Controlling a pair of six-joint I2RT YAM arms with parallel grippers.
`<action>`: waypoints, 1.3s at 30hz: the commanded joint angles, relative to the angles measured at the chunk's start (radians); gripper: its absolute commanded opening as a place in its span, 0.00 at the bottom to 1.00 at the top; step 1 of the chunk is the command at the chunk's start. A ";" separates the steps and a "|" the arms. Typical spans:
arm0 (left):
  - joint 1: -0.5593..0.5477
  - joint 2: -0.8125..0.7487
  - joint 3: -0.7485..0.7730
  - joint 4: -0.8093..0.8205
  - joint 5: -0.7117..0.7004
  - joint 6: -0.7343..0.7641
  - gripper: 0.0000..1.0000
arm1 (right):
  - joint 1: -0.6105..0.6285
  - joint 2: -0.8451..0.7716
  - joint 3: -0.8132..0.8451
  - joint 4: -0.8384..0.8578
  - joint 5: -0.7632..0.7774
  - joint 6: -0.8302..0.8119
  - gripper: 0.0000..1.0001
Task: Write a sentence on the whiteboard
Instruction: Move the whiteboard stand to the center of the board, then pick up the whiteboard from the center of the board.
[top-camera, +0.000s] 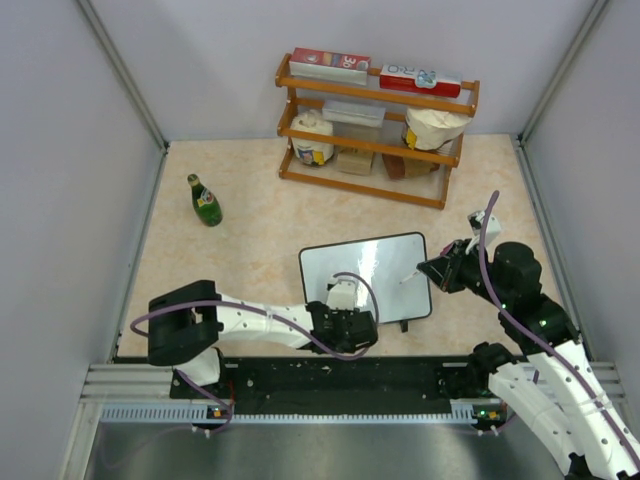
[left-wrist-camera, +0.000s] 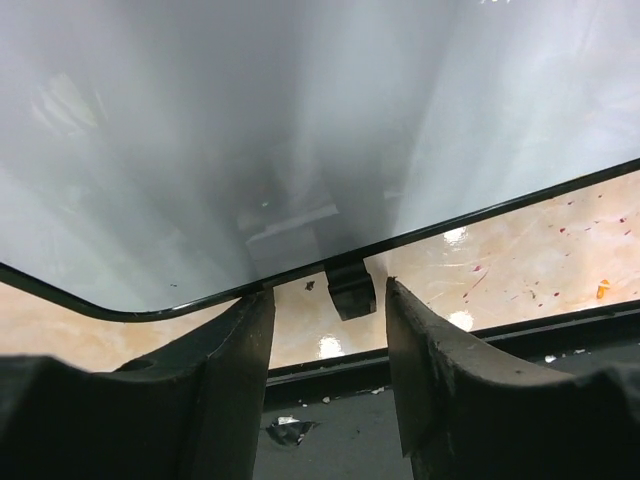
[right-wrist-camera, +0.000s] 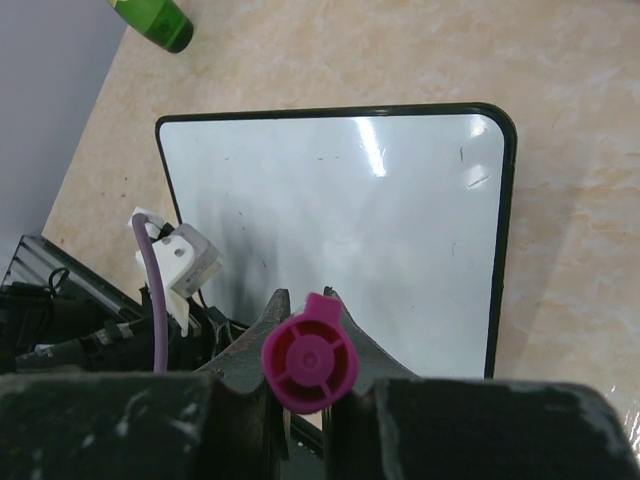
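Note:
The whiteboard (top-camera: 385, 262) lies flat on the table, near the front, and its surface is blank; the sentence does not show anywhere. The board fills the upper part of the left wrist view (left-wrist-camera: 300, 130) and the middle of the right wrist view (right-wrist-camera: 340, 210). My left gripper (top-camera: 347, 310) is at the board's near edge, open, with its fingers (left-wrist-camera: 225, 350) on either side of a small black foot (left-wrist-camera: 350, 290). My right gripper (top-camera: 432, 270) is shut on a purple-capped marker (right-wrist-camera: 310, 365), above the board's right part. The marker's pale body (top-camera: 411, 277) points down toward the board.
A green bottle (top-camera: 206, 200) stands at the left back. A wooden shelf (top-camera: 375, 130) with boxes and bags stands against the back wall. A black rail (top-camera: 330, 375) runs along the near edge. Grey walls close in the left and right sides.

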 joint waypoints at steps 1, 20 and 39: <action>0.003 0.056 0.013 0.029 0.007 0.059 0.52 | -0.007 0.000 0.018 0.021 0.010 -0.015 0.00; -0.068 0.082 0.079 0.118 0.028 0.145 0.49 | -0.010 -0.014 0.000 0.021 0.010 -0.014 0.00; -0.078 -0.332 -0.026 0.009 -0.169 0.198 0.66 | -0.007 -0.060 -0.008 0.020 -0.054 0.008 0.00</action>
